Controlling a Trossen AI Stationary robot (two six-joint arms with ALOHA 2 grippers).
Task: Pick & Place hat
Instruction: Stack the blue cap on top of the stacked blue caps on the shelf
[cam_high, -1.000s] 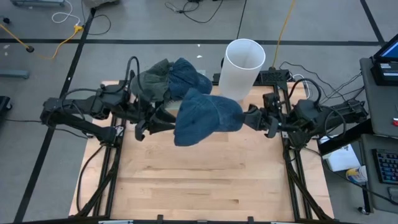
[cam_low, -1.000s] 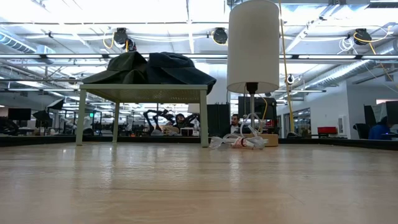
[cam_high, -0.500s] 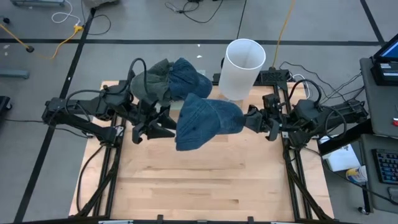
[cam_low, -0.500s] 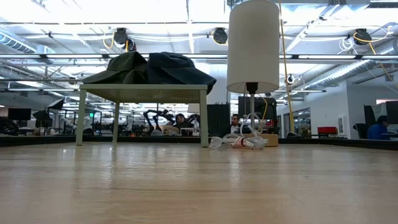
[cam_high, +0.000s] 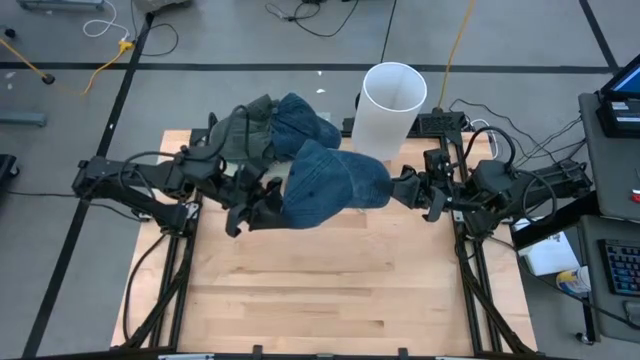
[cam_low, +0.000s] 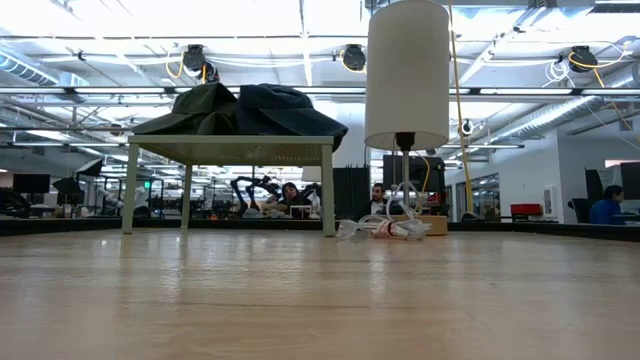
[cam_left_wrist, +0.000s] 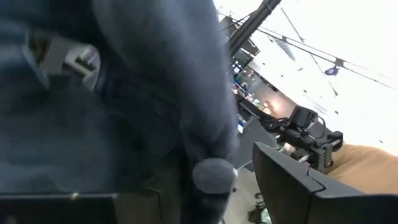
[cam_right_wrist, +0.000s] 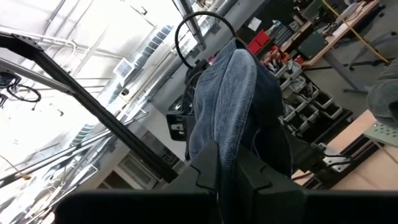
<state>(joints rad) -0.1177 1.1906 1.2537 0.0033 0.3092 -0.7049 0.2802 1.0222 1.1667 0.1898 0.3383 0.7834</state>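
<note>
Above the wooden table, a blue denim hat hangs between both arms, near the white cylinder and the spare hats piled on a small stand. The right gripper is clamped on its edge; whether the left gripper, half-spread against the cloth, grips it cannot be told. Soft, light, floppy fabric probably holds best at the brim.

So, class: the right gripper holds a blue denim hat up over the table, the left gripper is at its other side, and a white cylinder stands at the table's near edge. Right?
Not quite. The white cylinder stands at the table's far edge, as the high view shows. The rest holds: the right gripper holds the blue denim hat up over the table, with the left gripper at its other side.
</note>
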